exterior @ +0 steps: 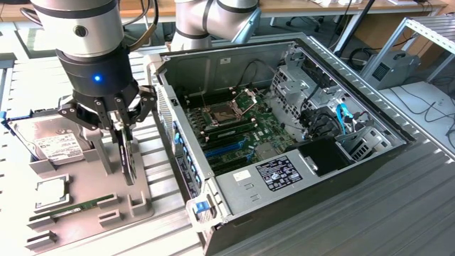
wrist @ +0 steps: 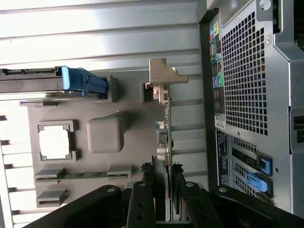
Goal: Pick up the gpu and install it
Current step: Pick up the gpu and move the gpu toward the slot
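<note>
The gpu (exterior: 127, 157) stands on its edge over the grey fixture tray (exterior: 85, 170), a thin dark card seen almost edge-on. My gripper (exterior: 121, 127) is directly above it, with the fingers closed on the card's upper edge. In the wrist view the gpu (wrist: 164, 130) runs away from me as a green edge ending in its silver bracket (wrist: 164, 72), next to a grey holder post (wrist: 145, 91). The black fingers (wrist: 141, 202) press on both sides of the card. Whether the card has left its holder slot I cannot tell.
The open computer case (exterior: 370, 122) lies at the exterior view's right of the tray, its motherboard (exterior: 238, 125) and blue slots (exterior: 226, 147) exposed. On the tray are a hard drive (exterior: 48, 143) with a blue caddy (wrist: 85, 80), a square chip (wrist: 54, 142) and a memory stick (exterior: 80, 205).
</note>
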### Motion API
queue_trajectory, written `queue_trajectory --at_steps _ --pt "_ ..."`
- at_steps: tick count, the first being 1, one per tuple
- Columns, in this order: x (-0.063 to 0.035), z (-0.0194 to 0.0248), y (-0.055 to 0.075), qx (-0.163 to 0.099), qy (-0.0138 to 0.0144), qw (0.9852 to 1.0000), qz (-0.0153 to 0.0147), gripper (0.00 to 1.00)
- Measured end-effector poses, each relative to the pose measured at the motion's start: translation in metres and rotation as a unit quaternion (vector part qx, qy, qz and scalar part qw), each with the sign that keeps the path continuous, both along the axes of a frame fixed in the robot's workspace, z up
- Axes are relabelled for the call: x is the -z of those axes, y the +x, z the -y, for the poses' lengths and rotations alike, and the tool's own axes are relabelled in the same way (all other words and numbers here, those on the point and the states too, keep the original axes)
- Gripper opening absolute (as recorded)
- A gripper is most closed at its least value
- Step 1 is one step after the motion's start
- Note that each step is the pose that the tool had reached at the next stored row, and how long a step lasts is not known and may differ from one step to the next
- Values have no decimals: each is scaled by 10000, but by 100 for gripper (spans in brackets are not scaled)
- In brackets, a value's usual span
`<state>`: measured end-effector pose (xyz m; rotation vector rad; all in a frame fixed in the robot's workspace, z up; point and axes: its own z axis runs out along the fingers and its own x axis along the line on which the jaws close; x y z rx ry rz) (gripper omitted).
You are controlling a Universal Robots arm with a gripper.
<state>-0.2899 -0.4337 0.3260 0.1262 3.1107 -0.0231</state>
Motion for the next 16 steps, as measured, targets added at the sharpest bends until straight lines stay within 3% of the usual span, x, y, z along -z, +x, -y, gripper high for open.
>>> queue_trajectory --at_steps 16 --pt "-42 0 0 0 0 10000 0 27"
